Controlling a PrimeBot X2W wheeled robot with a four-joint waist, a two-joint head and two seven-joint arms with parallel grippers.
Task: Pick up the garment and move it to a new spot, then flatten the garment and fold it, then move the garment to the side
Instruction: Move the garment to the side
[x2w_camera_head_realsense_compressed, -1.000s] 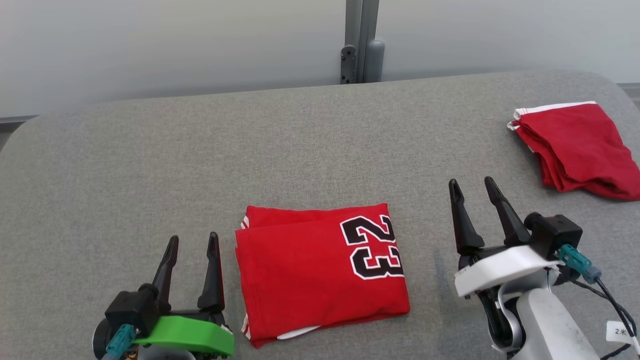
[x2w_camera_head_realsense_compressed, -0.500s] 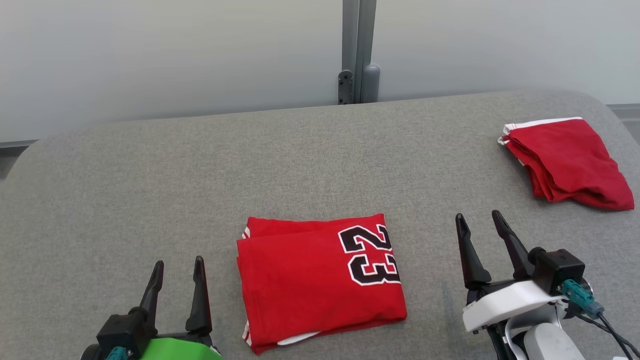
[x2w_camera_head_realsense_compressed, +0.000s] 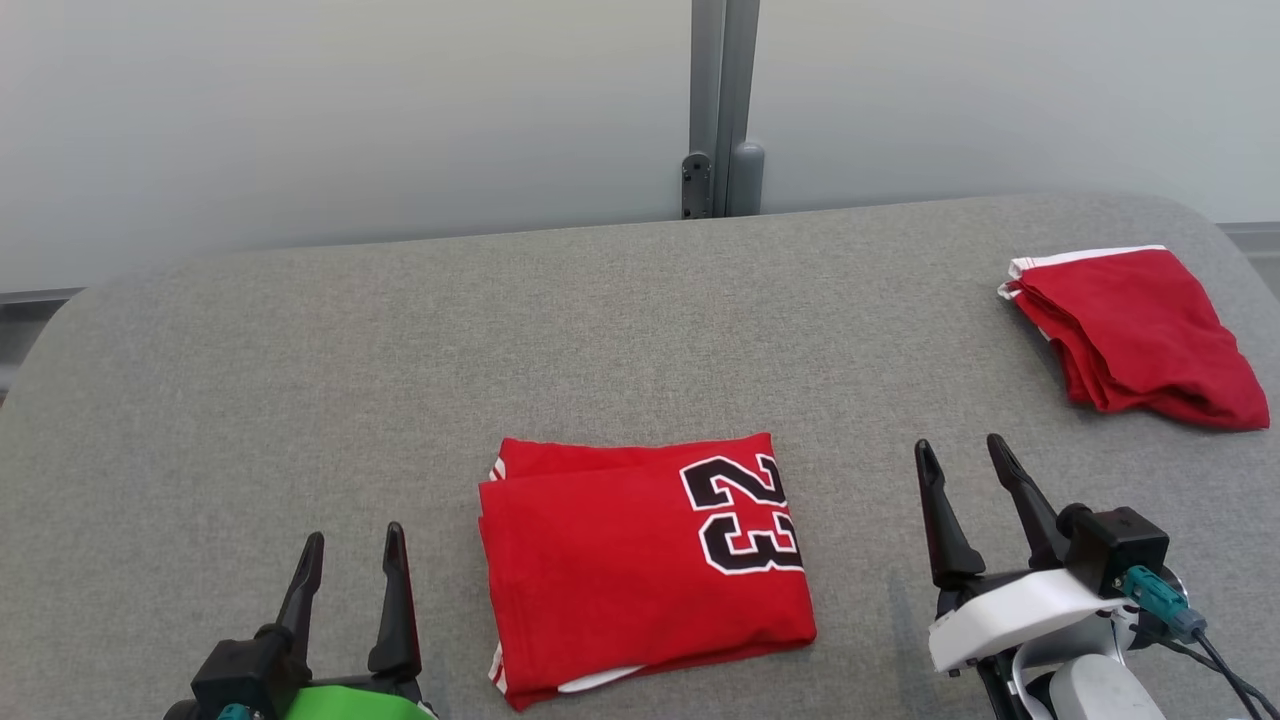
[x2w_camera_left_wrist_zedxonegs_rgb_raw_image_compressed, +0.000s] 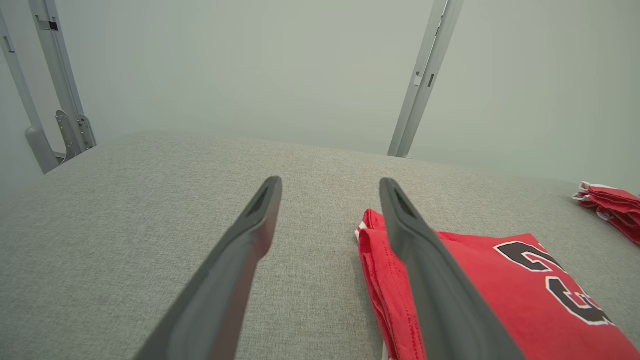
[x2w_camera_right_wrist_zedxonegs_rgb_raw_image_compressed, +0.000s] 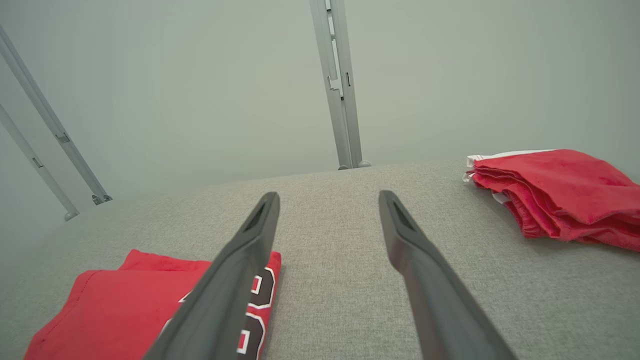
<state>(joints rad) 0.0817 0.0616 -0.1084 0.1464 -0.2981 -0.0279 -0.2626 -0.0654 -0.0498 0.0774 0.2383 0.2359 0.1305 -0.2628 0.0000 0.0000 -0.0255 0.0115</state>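
Head view puts the folded red basketball jersey with a black-and-white "23" (x2w_camera_head_realsense_compressed: 640, 565) flat on the grey fabric-covered table (x2w_camera_head_realsense_compressed: 400, 350), straight out in front of the grey metal upright post (x2w_camera_head_realsense_compressed: 722, 100) and on the robot's side of it. The jersey is a tidy rectangle, several layers thick, with white trim peeking out at its left edge and near corner.

The left gripper (x2w_camera_head_realsense_compressed: 355, 532), on its green mount, stands left of the post's line and nearer the robot than the jersey's far edge. Its two dark fingers are spread apart, hold nothing, and are clear of the cloth. The right gripper (x2w_camera_head_realsense_compressed: 958, 442), on its white mount, stands right of the post's line, likewise spread and empty, with bare table between it and the jersey.

A second folded red garment with white trim (x2w_camera_head_realsense_compressed: 1140, 335) lies far to the right of the post, well apart from the jersey.

Folding looks finished, so the step in hand is most likely the last one: moving the jersey aside. That calls for bringing a gripper in to an edge, catching every layer together, and lifting or sliding the bundle without letting the folds open.
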